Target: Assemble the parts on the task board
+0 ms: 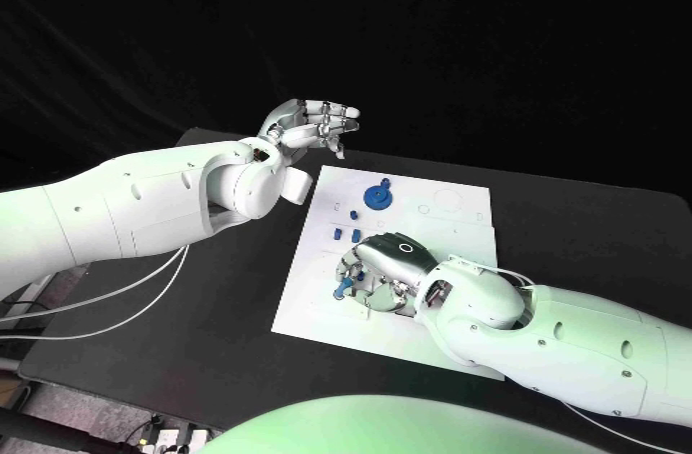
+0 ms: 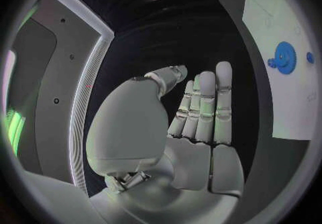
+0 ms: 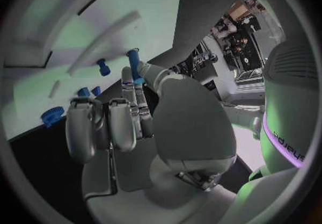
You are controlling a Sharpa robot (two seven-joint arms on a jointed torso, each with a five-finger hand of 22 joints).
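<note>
- Fingers (image 3: 134, 95) of the right hand (image 1: 387, 266) were curled down over the near half of the task board (image 1: 447, 236), and a blue peg (image 3: 133, 62) stood pinched between the thumb and one fingertip, clearly tilted.
- Beside that pinch, a second blue peg (image 3: 102, 66) stood on the board just past the fingertips, and two small blue parts (image 3: 89, 91) sat in the open beyond the hand.
- A blue gear (image 1: 379, 194) lay on the far end of the board, well beyond the right hand's fingers, with small blue pieces (image 1: 343, 234) between it and the hand.
- Judged from this, the step in hand was seating the pinched peg into its socket; doing it well would mean keeping the peg square to the board, pressing straight down without twisting, and not brushing the neighbouring peg.
- Whether the peg's foot had already entered a hole could not be told.
- The right arm reached in low across the tabletop (image 1: 216, 334), wrist bent so the palm faced the board.
- The left hand (image 1: 306, 124) hung raised beyond the board's far corner, its fingers (image 2: 204, 106) released, held straight and close together, grasping nothing, apart from every part.
</note>
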